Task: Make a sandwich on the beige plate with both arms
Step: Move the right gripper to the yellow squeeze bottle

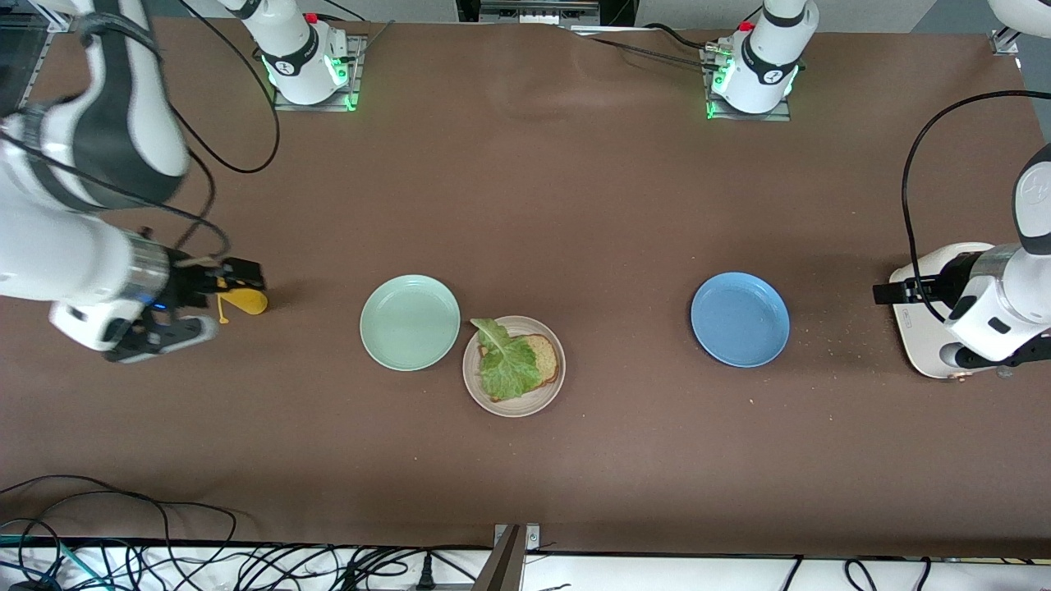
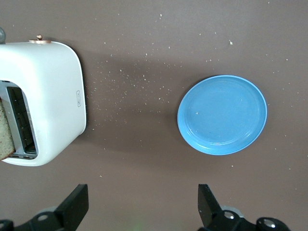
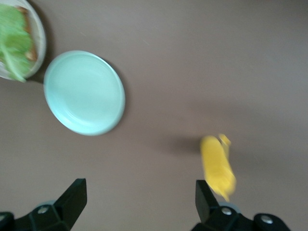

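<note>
One slice w/ lettuce leaf is sitting on the beige plate, at 4 o'clock of the mint plate. I'm moving my right gripper fast, open, high over the yellow bottle; left gripper open near the toaster, where I'm judging the 2nd slice needs grabbing.

Evenly and brightly lit from overhead; soft short shadows under plates; no glare; right wrist view smeared by motion blur, front view crisp.
</note>
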`<state>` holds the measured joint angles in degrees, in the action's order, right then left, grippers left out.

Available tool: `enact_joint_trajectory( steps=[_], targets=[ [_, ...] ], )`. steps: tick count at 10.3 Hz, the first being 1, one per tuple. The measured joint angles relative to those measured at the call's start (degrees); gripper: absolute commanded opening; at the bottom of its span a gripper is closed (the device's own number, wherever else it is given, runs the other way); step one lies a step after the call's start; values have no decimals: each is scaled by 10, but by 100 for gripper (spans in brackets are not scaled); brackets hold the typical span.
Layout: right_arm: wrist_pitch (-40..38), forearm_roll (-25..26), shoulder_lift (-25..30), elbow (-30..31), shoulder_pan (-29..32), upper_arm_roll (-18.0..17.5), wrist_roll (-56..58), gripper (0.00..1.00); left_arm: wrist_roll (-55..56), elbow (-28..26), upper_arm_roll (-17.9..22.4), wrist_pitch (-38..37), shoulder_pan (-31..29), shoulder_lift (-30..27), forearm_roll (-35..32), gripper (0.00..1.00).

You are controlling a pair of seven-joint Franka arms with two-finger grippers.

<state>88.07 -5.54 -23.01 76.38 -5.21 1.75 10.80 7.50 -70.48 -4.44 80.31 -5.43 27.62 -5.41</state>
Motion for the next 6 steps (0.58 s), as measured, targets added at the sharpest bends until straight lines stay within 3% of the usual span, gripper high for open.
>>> enact_joint_trajectory(
  steps=[4,6],
  targets=[
    [-4,-13,37,80,2,123,210,100,0,0,0,0,0,0,0,100],
    [59,-84,41,152,3,171,366,100,0,0,0,0,0,0,0,100]
  ],
)
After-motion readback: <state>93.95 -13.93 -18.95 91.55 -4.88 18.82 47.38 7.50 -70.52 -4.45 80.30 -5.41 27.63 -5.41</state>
